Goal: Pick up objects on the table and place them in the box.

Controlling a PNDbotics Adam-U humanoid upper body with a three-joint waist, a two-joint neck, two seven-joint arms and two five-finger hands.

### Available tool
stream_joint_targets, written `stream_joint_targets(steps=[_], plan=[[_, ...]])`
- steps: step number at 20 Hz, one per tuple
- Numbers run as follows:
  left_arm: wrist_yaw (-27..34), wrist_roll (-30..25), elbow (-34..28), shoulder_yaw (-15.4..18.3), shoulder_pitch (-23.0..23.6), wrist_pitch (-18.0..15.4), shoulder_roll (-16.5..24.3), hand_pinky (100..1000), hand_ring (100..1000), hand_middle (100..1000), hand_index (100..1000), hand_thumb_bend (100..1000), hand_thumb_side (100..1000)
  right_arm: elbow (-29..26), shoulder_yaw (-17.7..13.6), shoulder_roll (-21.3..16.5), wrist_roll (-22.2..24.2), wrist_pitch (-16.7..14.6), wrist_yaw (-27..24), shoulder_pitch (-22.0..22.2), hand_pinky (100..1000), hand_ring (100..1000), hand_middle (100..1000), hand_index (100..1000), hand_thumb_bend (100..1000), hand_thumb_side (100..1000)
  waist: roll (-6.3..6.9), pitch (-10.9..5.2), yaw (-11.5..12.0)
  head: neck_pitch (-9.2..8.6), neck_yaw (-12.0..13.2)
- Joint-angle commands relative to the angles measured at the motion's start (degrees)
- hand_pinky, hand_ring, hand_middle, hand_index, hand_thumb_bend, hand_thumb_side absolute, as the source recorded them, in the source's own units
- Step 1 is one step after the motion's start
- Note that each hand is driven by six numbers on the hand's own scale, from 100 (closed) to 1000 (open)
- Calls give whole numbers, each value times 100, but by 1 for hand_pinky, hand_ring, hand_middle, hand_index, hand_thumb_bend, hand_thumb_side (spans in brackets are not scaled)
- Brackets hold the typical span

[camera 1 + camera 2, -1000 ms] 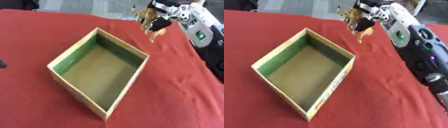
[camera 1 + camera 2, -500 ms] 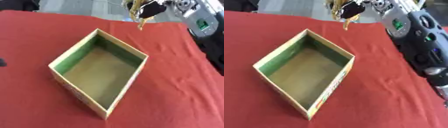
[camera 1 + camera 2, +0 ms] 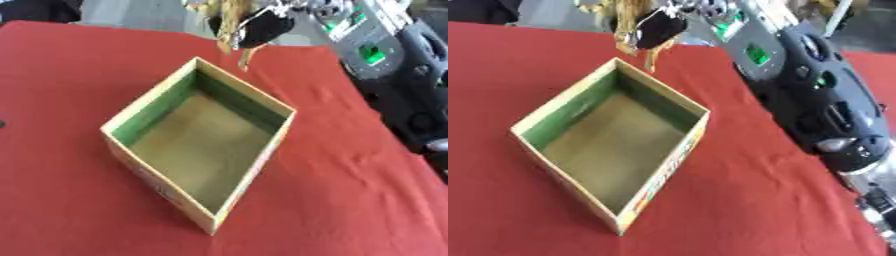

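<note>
Red cloth (image 3: 79,75) covers the table, and the open cardboard box (image 3: 203,150) sits on it, empty inside. Above the box's far corner the right hand (image 3: 262,27) hangs with fingers curled round a small yellowish object (image 3: 229,20) that dangles below, held high probably so it clears the rim before dropping in. No left hand shows.
</note>
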Motion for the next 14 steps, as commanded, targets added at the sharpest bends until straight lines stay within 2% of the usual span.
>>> stream_joint_targets(steps=[1,8,14], plan=[[31,56,-97,30,-59,-67,66,497,502,554,674,100,723,-52,-21,221,19,-66,136,-26,856,703,340,203,100,286,39,-147,9,43,-24],[81,182,-97,45,-74,-209,84,499,503,555,674,100,719,-54,112,670,-15,-344,623,292,855,704,343,205,100,281,48,-138,-27,142,-67],[56,181,-97,41,-64,-220,73,498,503,555,673,100,714,62,101,1010,-74,-429,939,634,859,702,340,202,100,281,63,-100,-61,169,-26]])
